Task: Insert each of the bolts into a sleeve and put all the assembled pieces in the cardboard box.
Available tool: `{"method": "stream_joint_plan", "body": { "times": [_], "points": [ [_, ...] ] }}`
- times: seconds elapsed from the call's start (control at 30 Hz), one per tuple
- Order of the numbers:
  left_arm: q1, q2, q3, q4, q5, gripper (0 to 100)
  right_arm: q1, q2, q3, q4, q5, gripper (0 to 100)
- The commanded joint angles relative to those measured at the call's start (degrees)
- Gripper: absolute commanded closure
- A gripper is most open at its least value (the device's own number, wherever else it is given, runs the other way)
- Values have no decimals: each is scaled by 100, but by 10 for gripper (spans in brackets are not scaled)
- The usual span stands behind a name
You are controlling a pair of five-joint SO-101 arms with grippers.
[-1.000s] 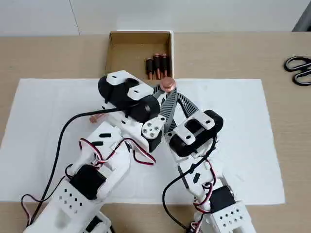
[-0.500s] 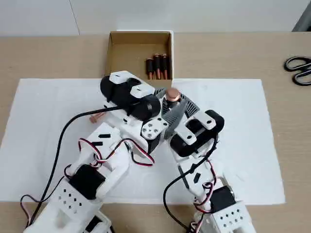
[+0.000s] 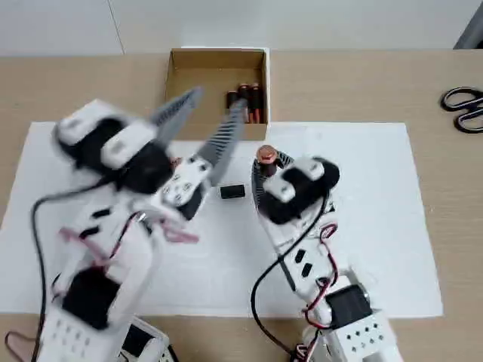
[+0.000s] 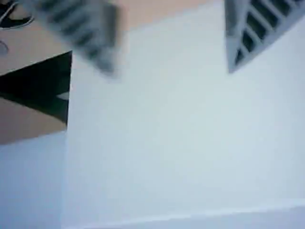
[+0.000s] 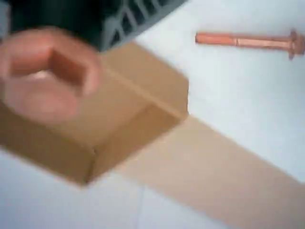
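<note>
White paper sheet (image 3: 377, 226). Open brown cardboard box (image 3: 204, 72), three assembled pieces (image 3: 245, 102) inside. Left gripper (image 3: 219, 99) has swung clear of the meeting point, fingers spread, empty. Right gripper (image 3: 264, 170) pinches copper hex-head bolt (image 3: 266, 156) upright near box; joint step likely done. Small black sleeve (image 3: 232, 191) uncovered on paper. Right wrist view adds loose copper bolt (image 5: 248, 41) lying flat.

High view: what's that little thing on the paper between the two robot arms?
A small black sleeve lies on the white paper, between the left arm and the right gripper, which holds a copper bolt. The high view shows it.
</note>
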Motion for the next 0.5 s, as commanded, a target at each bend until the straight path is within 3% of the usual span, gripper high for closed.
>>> {"method": "stream_joint_plan", "body": {
  "times": [0.0,0.27,0.47],
  "points": [
    [-114,-1037,787,123,-9,991,453,1209,-1679,655,334,995],
    [-1908,-3938,3002,114,-9,994,541,5824,-5653,1297,527,995],
    [-3288,-3851,3415,114,26,994,224,9244,-9055,1270,431,995]
  ]
}}
